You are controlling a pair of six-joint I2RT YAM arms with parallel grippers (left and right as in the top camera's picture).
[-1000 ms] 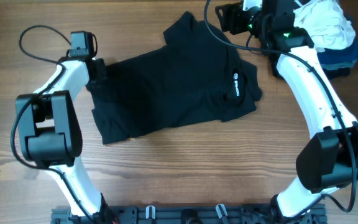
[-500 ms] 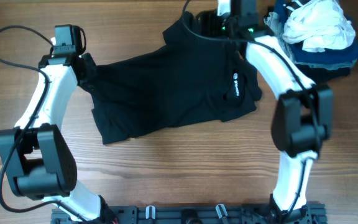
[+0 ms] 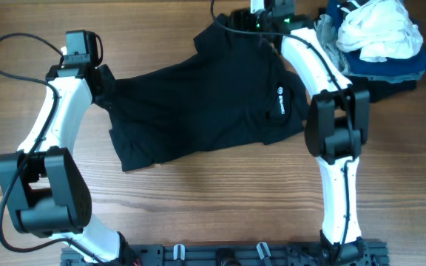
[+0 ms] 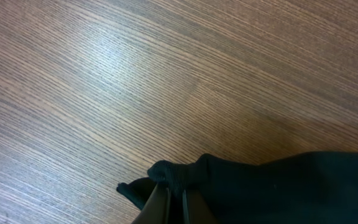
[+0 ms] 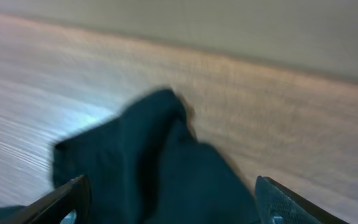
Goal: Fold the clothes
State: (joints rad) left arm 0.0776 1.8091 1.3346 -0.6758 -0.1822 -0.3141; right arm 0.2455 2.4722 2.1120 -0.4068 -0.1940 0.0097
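Black T-shirt (image 3: 198, 103) rumpled, no fold made; left end effector (image 4: 169, 199) pinches its left edge; right end effector (image 5: 174, 196) wide above far corner.

Place: robot lab bench | Seen: left arm (image 3: 58, 111), right arm (image 3: 342, 192) on black rail (image 3: 220, 255); wood-grain table (image 3: 220, 199); loose cable (image 3: 6, 52)

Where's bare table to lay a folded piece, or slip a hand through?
Bare table runs in front of the black T-shirt, between the two arms. Another patch lies at the far edge, between the left gripper and the shirt's collar. Crowded: the far right corner, where the right gripper and the garment heap sit close.
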